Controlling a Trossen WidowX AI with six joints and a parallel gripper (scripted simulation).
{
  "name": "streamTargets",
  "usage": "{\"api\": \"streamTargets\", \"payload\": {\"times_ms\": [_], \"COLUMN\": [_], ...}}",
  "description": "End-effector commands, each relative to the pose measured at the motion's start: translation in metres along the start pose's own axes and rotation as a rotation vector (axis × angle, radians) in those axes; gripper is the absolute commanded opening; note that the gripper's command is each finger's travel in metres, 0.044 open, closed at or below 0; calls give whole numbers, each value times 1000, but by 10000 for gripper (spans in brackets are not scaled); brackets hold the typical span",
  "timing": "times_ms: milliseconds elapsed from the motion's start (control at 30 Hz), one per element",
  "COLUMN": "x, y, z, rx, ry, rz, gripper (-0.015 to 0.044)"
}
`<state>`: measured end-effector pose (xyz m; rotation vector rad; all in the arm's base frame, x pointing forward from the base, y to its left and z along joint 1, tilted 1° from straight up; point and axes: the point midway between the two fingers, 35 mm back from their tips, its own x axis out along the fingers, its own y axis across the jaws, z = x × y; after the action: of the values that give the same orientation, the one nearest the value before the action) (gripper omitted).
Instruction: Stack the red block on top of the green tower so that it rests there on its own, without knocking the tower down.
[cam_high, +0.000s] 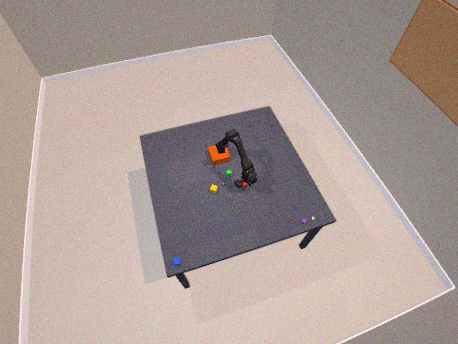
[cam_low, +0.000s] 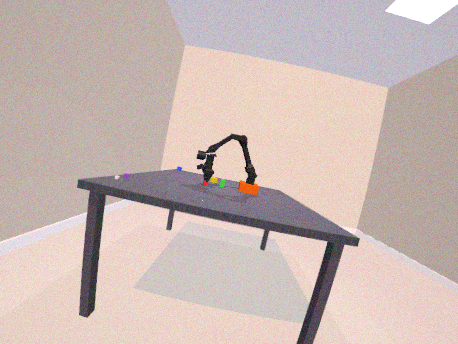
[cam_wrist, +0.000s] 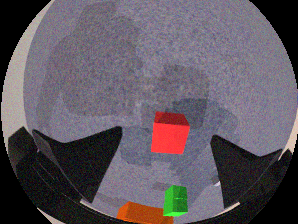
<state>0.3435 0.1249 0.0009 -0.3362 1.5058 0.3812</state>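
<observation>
Block in red (cam_high: 245, 185) (cam_low: 205, 183) (cam_wrist: 170, 137) on the table (cam_high: 195, 225) (cam_low: 215, 210) (cam_wrist: 200, 30), under the hand (cam_high: 244, 184) (cam_low: 206, 181) (cam_wrist: 169, 136) and between the lines of its two fingers, a little nearer the right-hand finger in the wrist view. Fingers wide apart, nothing clamped, a gap on either side of the block. No clear long axis: nearly cube-shaped, side faces turned roughly toward the fingers, with only a slight skew. Probably near enough for a straight close after a small centring and any last lowering.

Green tower (cam_high: 229, 174) (cam_low: 223, 183) (cam_wrist: 175, 201) near, on the base side of the hand, upright and apart from the red one. Likely route after the grip: up first, then back toward the base, above tower height; a low sweep a risk to it. Farther back that way, the orange box (cam_high: 220, 158) (cam_low: 248, 188) (cam_wrist: 145, 213) under the arm. Yellow block (cam_high: 214, 189) (cam_low: 214, 180) off to the hand's side, beyond the tower's line. Table edges well apart from the hand, with room for lifting.
</observation>
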Motion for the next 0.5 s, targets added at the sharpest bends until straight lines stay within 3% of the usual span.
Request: {"api": "streamTargets", "payload": {"times_ms": [0, 467], "x": [10, 25], "y": [-1, -1], "z": [-3, -4], "rx": [-3, -3], "ry": [13, 13], "rz": [-4, -4], "gripper": [440, 440]}}
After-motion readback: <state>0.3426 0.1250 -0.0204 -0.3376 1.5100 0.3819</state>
